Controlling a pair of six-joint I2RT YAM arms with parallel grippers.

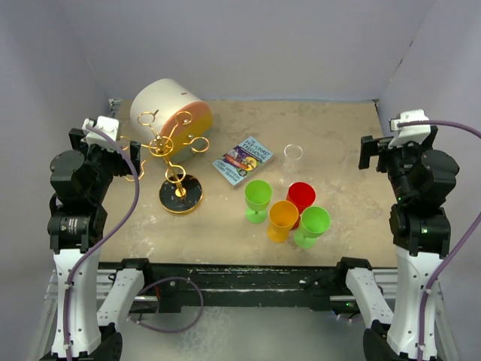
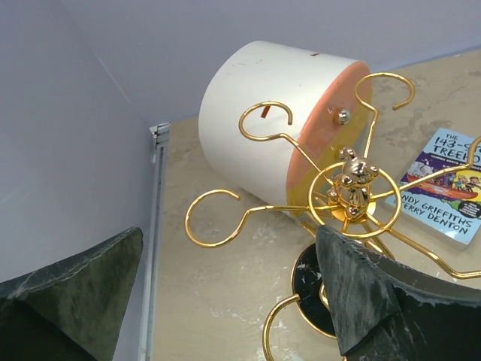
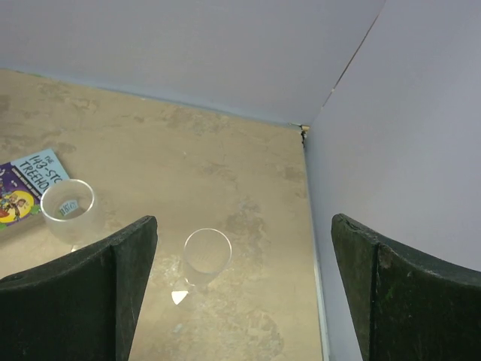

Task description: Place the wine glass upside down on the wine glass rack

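Well, the tan table (image 1: 338,128) spreads out ahead of me, and the biggest thing on it is a white cylinder (image 1: 161,105) lying on its side at the back left, its orange end turned toward the middle. Just in front of it stands the wine glass rack (image 2: 353,179), upright on its round black base (image 1: 180,195), and every curled gold arm I can see is bare.

My left gripper (image 2: 225,301) hangs close beside the rack, fingers spread wide with nothing between them. Whether one finger brushes a wire arm, I cannot tell. My right gripper (image 3: 244,293) hovers over the right side of the table, its fingers likewise wide apart and empty.

A book (image 1: 242,159) lies flat to the right of the rack. Nearer to me four plastic cups cluster together: a green cup (image 1: 258,197), a red cup (image 1: 301,197), an orange cup (image 1: 283,216) and a second green cup (image 1: 313,222).

The wine glass (image 3: 69,207) stands rim up on the table just right of the book, well apart from the rack. A second clear glass (image 3: 205,256) stands further right. From above I make out only one rim.
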